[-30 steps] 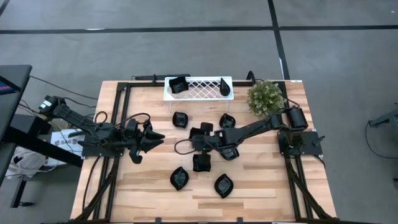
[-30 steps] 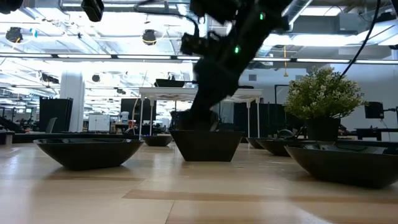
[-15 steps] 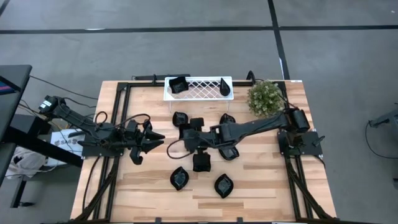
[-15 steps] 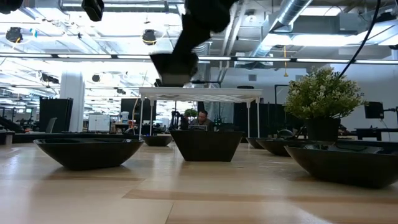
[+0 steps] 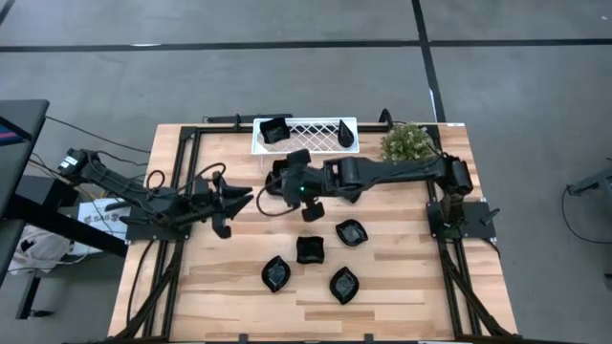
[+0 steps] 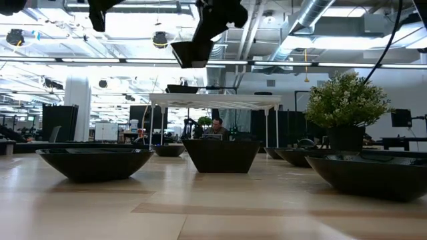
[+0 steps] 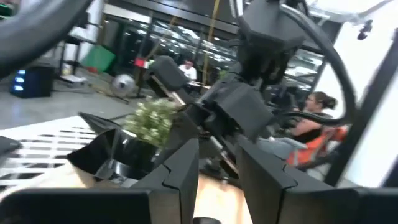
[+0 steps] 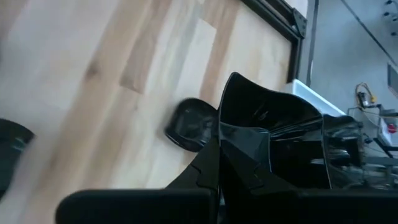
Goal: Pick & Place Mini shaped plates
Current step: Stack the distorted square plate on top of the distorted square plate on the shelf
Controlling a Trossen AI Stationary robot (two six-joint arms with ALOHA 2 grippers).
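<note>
**Right arm carries a square dish high over the table's centre**

Above the middle of the wooden table (image 5: 402, 277), the right gripper (image 5: 290, 170) is clamped tight on a glossy black square dish (image 8: 273, 134), holding it by the rim, well clear of the boards. From table height that dish (image 6: 191, 53) hangs up near the ceiling lights, flat base down, nothing beneath it but air.

Just beyond it along the far edge sits the white lattice tray (image 5: 306, 135), already holding one square dish (image 5: 273, 130) at its left end and one pointed teardrop dish (image 5: 344, 135) at its right; the open mesh between them is free. A small leafy plant (image 5: 406, 143) stands at the far right corner, close to the right arm's base.

The near half of the table has room: four dishes lie scattered there, a square one (image 5: 309, 249) and three leaf shapes (image 5: 276, 274), each apart from the others. Pale grain, smooth boards, black metal rails down both sides.

The left gripper (image 5: 227, 203) waits over the left side of the table, fingers (image 7: 180, 171) parted a little and holding nothing.
</note>
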